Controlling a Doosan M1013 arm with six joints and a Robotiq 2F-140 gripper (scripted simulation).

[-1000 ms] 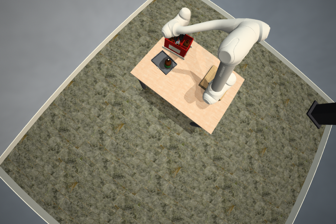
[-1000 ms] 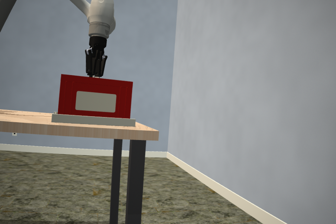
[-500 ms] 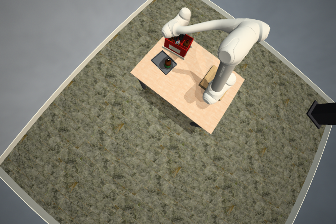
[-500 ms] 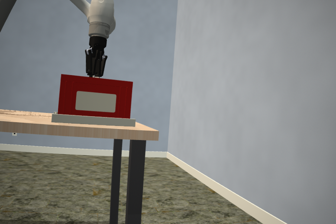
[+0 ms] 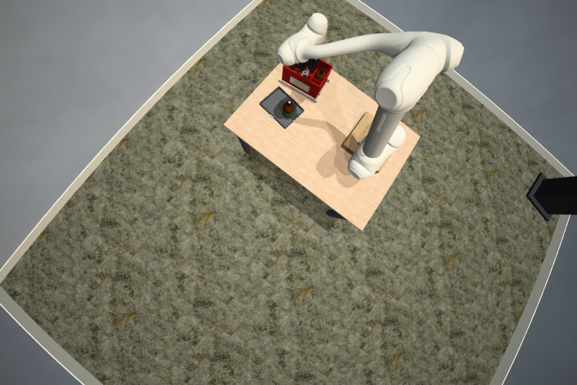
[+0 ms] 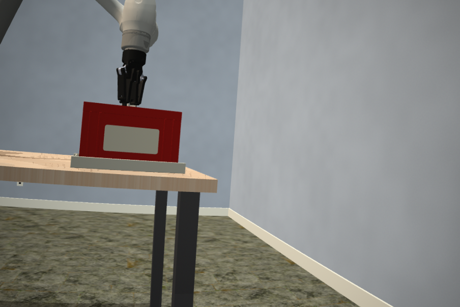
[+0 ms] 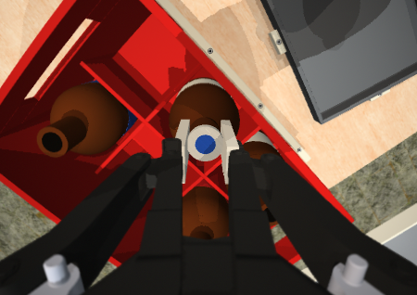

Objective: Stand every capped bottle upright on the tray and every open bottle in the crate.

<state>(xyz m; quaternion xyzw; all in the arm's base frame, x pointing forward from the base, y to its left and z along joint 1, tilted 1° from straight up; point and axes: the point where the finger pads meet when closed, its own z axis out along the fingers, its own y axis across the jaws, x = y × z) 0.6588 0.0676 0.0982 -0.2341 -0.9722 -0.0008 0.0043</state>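
The red crate [image 7: 139, 121] stands at the table's far corner, also in the top view [image 5: 306, 78] and the exterior view [image 6: 130, 132]. My gripper [image 7: 205, 134] reaches down into it and is shut on the white, blue-centred cap of a brown capped bottle [image 7: 204, 116] that stands in a crate cell. An open brown bottle [image 7: 76, 125] stands upright in the left cell. Two more brown bottles [image 7: 201, 218] [image 7: 259, 150] stand in neighbouring cells, partly hidden by my fingers. The dark grey tray [image 5: 281, 107] lies beside the crate and carries one upright brown bottle [image 5: 288, 108] with a green label.
The crate sits on a pale grey base strip [image 6: 127, 164] near the table's edge. A cardboard box [image 5: 359, 131] lies by the arm's base [image 5: 373, 161]. The tray's corner shows in the wrist view [image 7: 343, 51].
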